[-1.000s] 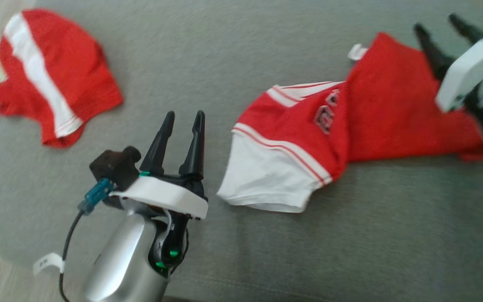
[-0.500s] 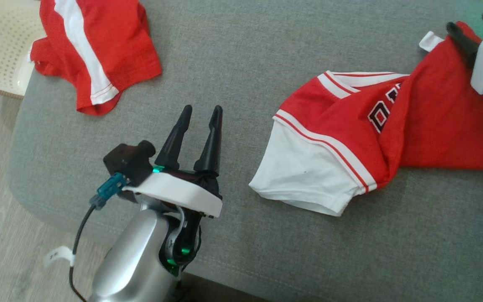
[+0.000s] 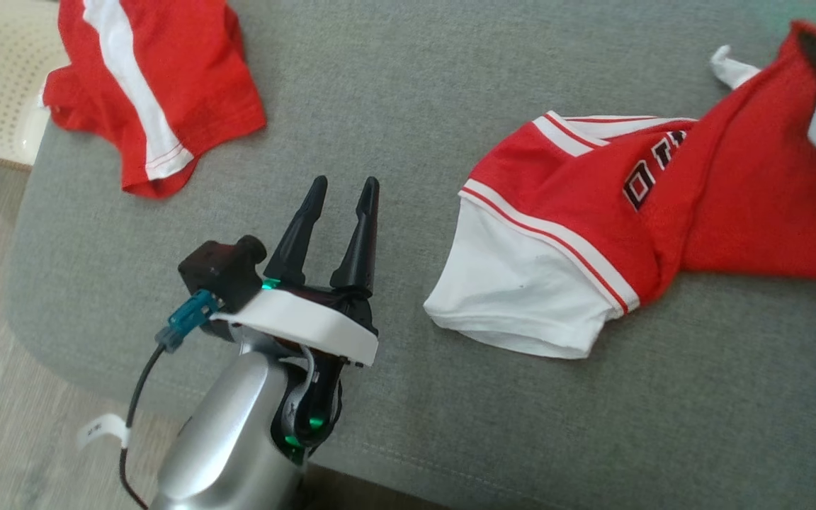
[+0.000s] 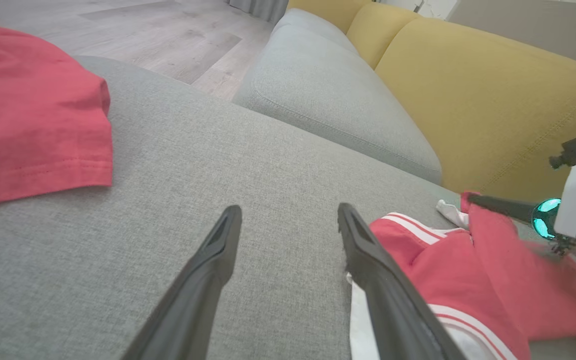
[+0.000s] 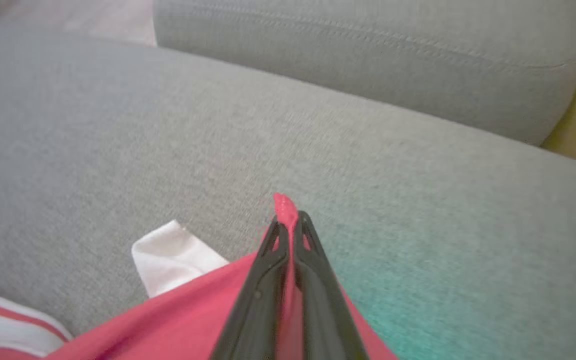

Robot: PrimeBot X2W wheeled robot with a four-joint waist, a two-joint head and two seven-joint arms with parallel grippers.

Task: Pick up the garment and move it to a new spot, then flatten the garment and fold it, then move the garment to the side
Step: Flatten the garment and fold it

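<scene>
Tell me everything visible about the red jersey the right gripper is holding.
The jersey is red knit fabric with a white panel edged by red-white stripes, dark outlined lettering and a white sleeve end peeking out. It lies crumpled and twisted on the grey cushion, one red edge pinched in the shut right gripper.

A grey fabric sofa seat (image 3: 415, 92) with yellow back cushions (image 4: 473, 95) stands on pale wood-grain floor (image 4: 133, 25).

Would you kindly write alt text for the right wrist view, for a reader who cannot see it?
The right hand is shut on a fold of the red garment, with a tip of cloth poking out above. A white sleeve end lies to the left on the grey sofa cushion, and a second cushion sits behind.
</scene>
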